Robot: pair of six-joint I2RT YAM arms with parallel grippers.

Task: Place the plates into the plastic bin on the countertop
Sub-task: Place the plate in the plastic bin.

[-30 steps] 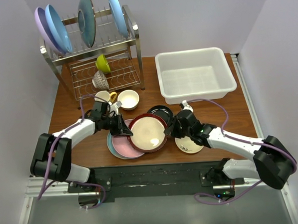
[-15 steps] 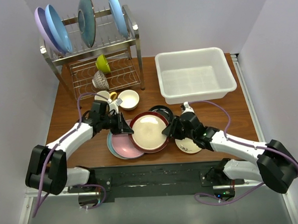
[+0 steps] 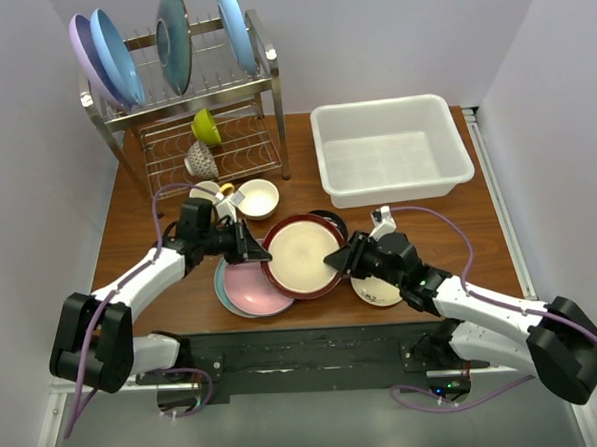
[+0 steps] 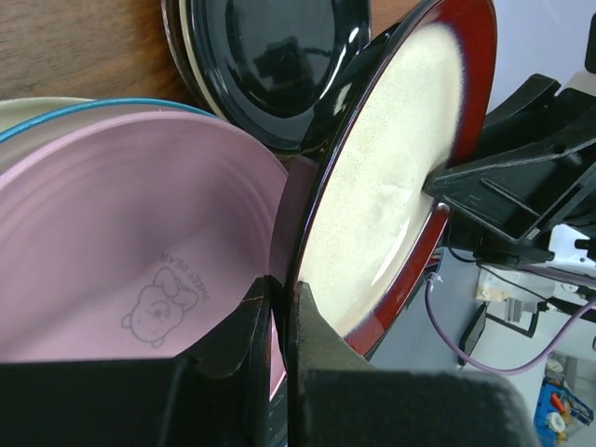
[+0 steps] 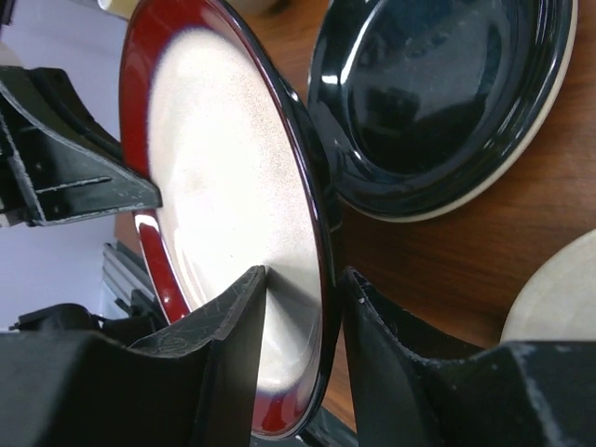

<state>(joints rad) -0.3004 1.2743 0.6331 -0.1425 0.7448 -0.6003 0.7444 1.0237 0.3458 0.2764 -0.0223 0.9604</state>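
At the left, the left gripper [image 4: 282,312] has its fingers [image 4: 244,326] pressed onto the left rim of the maroon-rimmed plate [image 3: 302,255], with the rim wedged in the narrow slot between them. The pink plate [image 3: 244,291] lies just under that edge, so the hold is taken at the very lip, probably to stay clear of the stack below. The maroon-rimmed plate is carried between the two arms and appears raised off the countertop [image 3: 484,229], its far edge overlapping the black plate [image 3: 330,220]. On its right rim the right gripper [image 3: 337,261] is still closing, one finger on the cream face and one beneath. Two holds on opposite edges would likely keep so wide a dish steady. A small cream plate [image 3: 377,292] rests beside the right arm. The plastic bin [image 3: 377,104], well apart at the far right, holds no plate yet.
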